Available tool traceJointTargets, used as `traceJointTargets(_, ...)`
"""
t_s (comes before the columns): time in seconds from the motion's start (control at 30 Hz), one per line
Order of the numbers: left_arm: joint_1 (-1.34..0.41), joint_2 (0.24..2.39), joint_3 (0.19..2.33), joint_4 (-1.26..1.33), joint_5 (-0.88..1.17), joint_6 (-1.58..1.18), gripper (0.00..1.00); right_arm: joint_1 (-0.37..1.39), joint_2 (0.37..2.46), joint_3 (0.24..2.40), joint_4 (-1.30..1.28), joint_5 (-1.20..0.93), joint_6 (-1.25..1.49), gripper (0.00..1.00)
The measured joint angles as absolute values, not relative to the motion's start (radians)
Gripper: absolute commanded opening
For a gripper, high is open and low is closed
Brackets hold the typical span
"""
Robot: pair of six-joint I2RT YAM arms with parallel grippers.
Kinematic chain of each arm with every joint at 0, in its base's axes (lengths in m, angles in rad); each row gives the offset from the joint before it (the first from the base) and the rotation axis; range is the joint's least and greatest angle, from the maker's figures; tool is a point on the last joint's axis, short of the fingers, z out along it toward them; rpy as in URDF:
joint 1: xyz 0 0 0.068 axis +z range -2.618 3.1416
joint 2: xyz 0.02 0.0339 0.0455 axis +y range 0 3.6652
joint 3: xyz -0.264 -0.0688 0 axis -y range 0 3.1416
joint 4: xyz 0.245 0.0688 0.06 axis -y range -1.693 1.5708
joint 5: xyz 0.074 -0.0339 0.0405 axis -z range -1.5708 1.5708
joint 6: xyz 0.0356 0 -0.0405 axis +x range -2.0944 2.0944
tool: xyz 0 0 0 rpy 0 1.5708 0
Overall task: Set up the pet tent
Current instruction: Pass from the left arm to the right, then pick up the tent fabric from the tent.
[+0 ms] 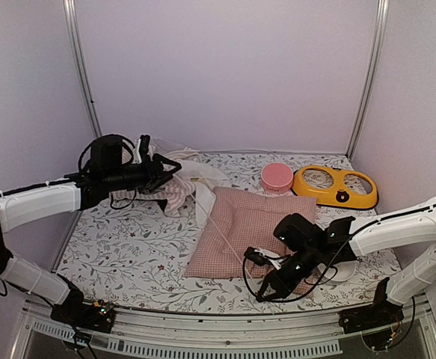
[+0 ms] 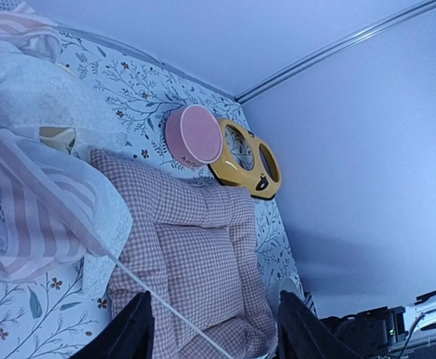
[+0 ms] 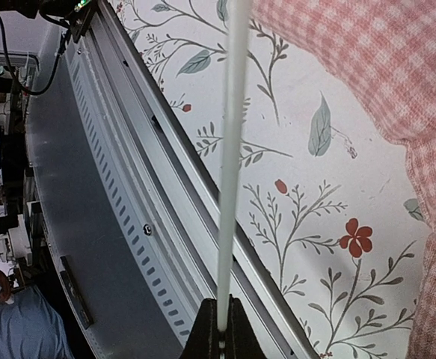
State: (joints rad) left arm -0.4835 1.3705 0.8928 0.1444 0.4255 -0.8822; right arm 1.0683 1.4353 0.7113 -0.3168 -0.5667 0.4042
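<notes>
Toward the tabletop's [image 1: 128, 254] back-left corner the pet tent [image 1: 184, 183] lay collapsed, one white pole [image 1: 221, 232] slanting across the checked cushion [image 1: 262, 224] to the right gripper [image 1: 252, 259], pinched shut on its tip. With the left gripper [image 1: 174, 166] open beside the fabric, a pull might drag the unanchored heap or slip the pole

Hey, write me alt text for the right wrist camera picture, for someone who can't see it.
The right gripper, closed, pinches a thin white tent pole that runs up the frame. Behind it lie a floral table cover, a pink checked cushion at upper right and a metal rail at left.
</notes>
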Motion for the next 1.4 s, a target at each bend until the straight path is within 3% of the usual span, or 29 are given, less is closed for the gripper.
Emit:
traceJointTargets(0.1, -0.484, 1.312, 0.831, 0.144, 0.403, -0.855, 0.5, 1.064, 1.436, 0.724, -0.323, -0.567, 0.404, 0.0)
traceJointTargets(0.4, -0.486, 1.297, 0.632, 0.125, 0.272, -0.76, 0.47, 1.057, 1.448, 0.745, -0.336, -0.569, 0.4, 0.0)
traceJointTargets(0.6, -0.476, 1.438, 0.631, 0.181, 0.198, -0.71, 0.45, 1.05, 1.449, 0.746, -0.34, -0.571, 0.394, 0.0)
traceJointTargets(0.87, -0.459, 1.6, 0.653, 0.26, 0.164, -0.611, 0.5, 1.044, 1.449, 0.747, -0.344, -0.573, 0.381, 0.0)
traceJointTargets(1.4, -0.45, 1.696, 0.736, 0.313, 0.108, -0.4, 0.47, 1.033, 1.449, 0.747, -0.347, -0.579, 0.373, 0.0)
